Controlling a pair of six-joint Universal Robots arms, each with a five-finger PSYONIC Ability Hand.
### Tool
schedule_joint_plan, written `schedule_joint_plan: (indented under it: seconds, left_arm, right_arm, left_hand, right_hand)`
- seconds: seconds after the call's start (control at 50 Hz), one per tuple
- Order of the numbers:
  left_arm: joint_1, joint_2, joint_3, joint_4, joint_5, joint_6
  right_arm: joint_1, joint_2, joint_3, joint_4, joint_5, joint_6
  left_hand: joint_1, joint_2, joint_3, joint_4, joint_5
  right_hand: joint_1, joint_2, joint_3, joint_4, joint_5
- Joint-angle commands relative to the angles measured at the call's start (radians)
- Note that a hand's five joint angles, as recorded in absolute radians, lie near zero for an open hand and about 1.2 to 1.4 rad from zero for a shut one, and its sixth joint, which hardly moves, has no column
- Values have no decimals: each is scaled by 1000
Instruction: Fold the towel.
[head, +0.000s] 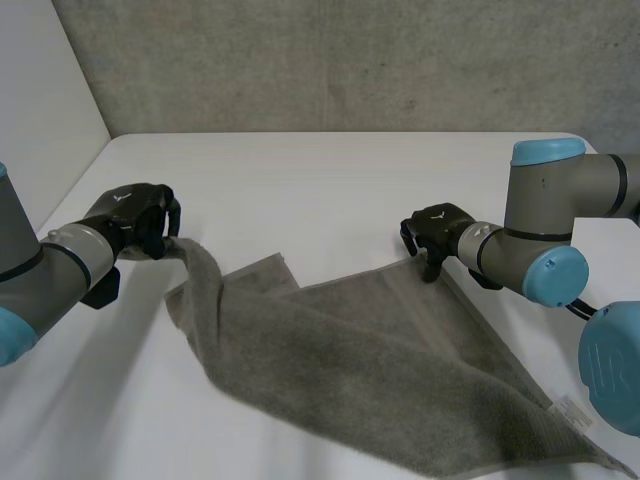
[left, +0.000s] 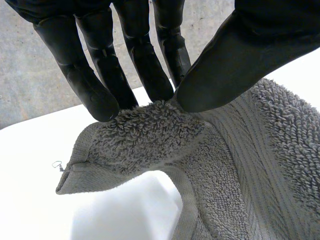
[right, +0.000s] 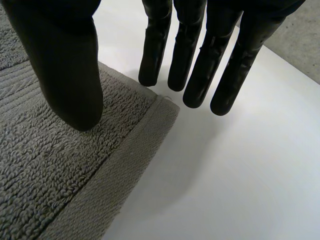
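white table (head: 330, 190) | grey concrete wall (head: 350, 65) behind | white panel (head: 40, 90) beside

The towel (head: 400, 370) is grey with a ribbed band, the table (head: 300, 190) white, the wall (head: 350, 60) mottled grey.

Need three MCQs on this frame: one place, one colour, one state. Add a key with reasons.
1. Where is the right hand on the towel?
A) at a corner
B) the middle
C) under it

2. Towel colour?
A) blue
B) grey
C) red

3. Left hand state?
A) fingers straight, touching nothing
B) curled, empty
C) pinching a towel corner

Key:
1A: its wrist view shows the thumb on the towel by a corner, fingers straight past the edge.
2B: grey terry on the white table.
3C: thumb and fingers meet on a raised corner.
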Motion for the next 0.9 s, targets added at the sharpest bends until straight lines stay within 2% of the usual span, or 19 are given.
schedule_joint_plan:
  seconds: [0.02,0.1,0.56,0.9]
  left_arm:
    - [0,0,0,0,0,0]
    - [0,0,0,0,0,0]
    - [0,0,-1,0,-2,0]
    - [2,2,-1,0,-2,0]
  right_arm:
    - [1,2,2,-1,0,2]
    - [-1,2,2,-1,0,5]
    - [-3,-9,59,-1,-9,5]
    - [-1,-66,140,-4,-18,10]
  left_hand:
    - [-58,-124,-155,-131,-270]
    - [-58,-124,-155,-131,-270]
    - [-58,-124,-155,-131,-270]
    - [-58,-124,-155,-131,-270]
  right_hand:
    - [142,144,139,137,136]
    - [250,253,247,246,245]
    - [265,268,262,261,259]
    - [532,534,529,527,526]
